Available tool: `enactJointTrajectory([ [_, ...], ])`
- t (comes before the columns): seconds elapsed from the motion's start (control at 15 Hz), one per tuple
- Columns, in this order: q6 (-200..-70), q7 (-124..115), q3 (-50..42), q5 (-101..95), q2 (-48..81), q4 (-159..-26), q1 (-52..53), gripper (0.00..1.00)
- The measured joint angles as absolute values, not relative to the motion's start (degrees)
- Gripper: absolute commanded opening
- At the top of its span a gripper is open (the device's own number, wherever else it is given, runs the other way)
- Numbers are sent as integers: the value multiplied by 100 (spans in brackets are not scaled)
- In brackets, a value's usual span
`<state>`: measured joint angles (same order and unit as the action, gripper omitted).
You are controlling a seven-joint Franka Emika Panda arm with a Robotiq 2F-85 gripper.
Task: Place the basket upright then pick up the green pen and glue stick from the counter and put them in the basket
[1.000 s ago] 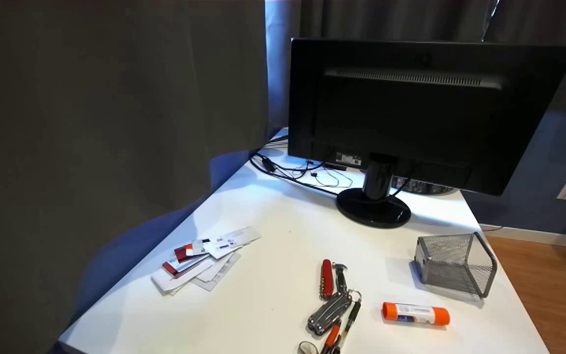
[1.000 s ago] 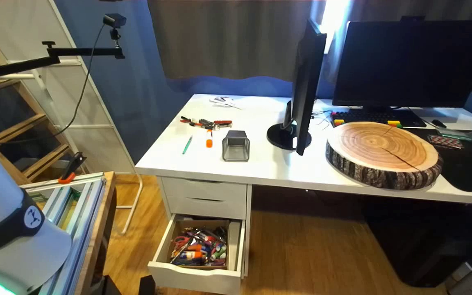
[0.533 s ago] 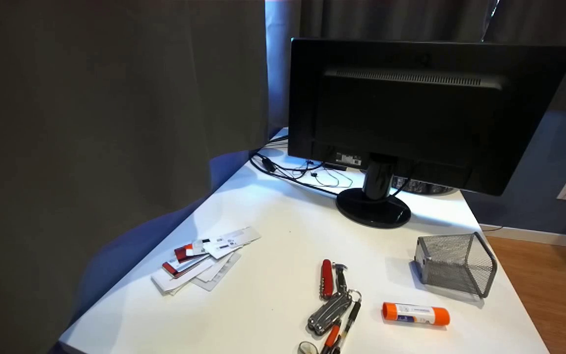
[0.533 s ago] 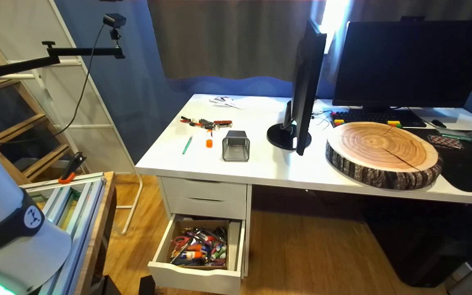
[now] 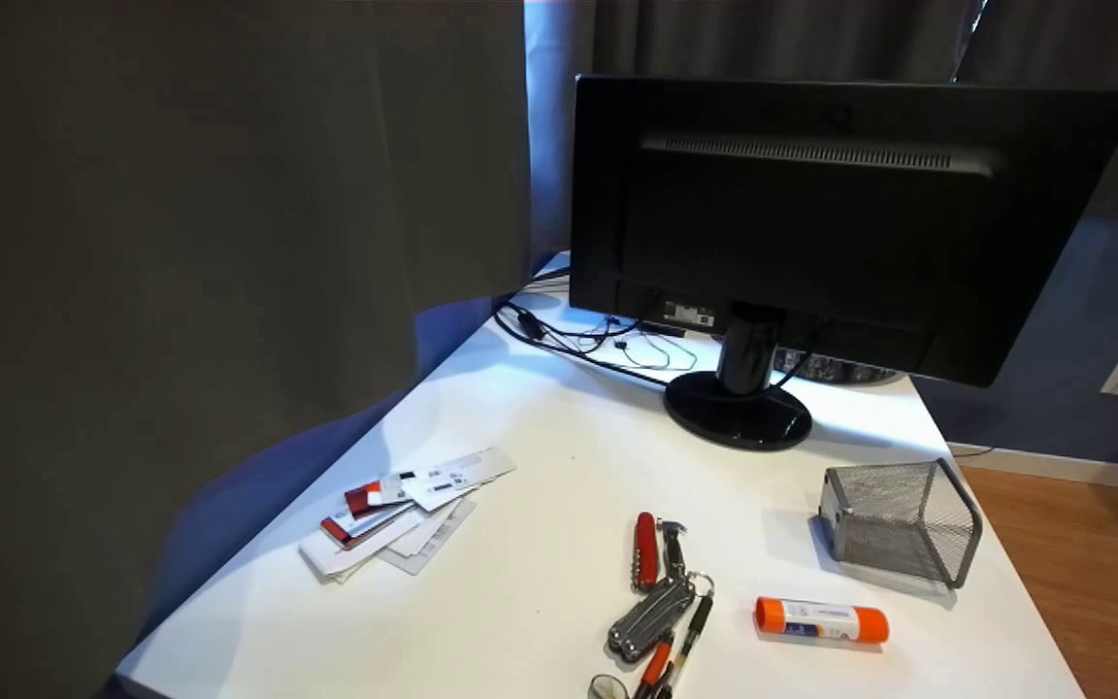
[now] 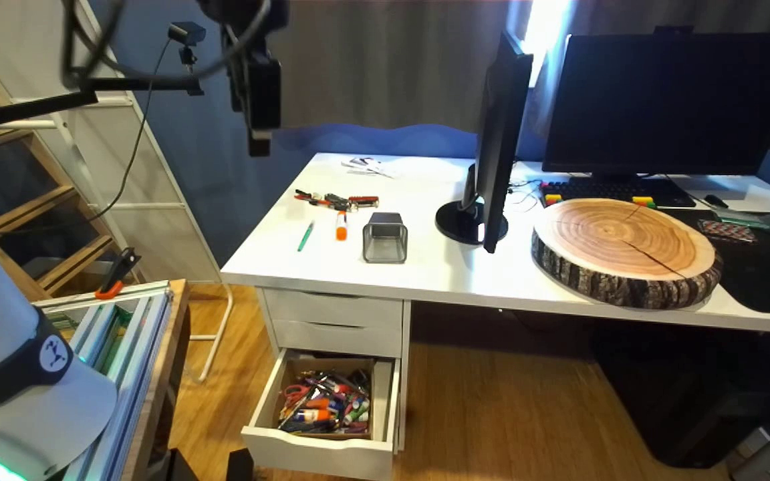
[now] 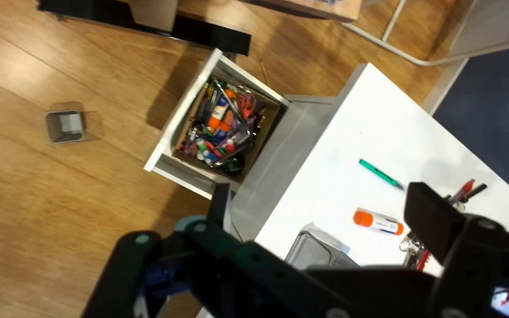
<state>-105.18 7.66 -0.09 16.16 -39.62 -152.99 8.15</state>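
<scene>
Basket [image 5: 877, 516] lies on its side on the white table [image 5: 481, 621], mouth toward the front edge; the glue stick [image 5: 821, 621] rests between it and the green pen [image 7: 380, 173], and higher up I see the hand [image 7: 319, 193] spread wide.

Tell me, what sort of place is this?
Most likely a home office or study: two computer monitors and a keyboard on a white desk, with an open drawer full of stationery below.
</scene>
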Motion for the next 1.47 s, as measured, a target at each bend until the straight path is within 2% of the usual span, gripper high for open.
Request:
enactJointTrajectory([
  [0.27,-12118,923,6,3067,-2989,-15755,1282,100],
  [0.47,-12690,1074,81,3786,-2312,-15786,1590,100],
  [1.07,-12785,1200,140,3921,-2046,-15731,1589,100],
  [1.47,-12891,3360,192,5855,-1129,-15483,1833,100],
])
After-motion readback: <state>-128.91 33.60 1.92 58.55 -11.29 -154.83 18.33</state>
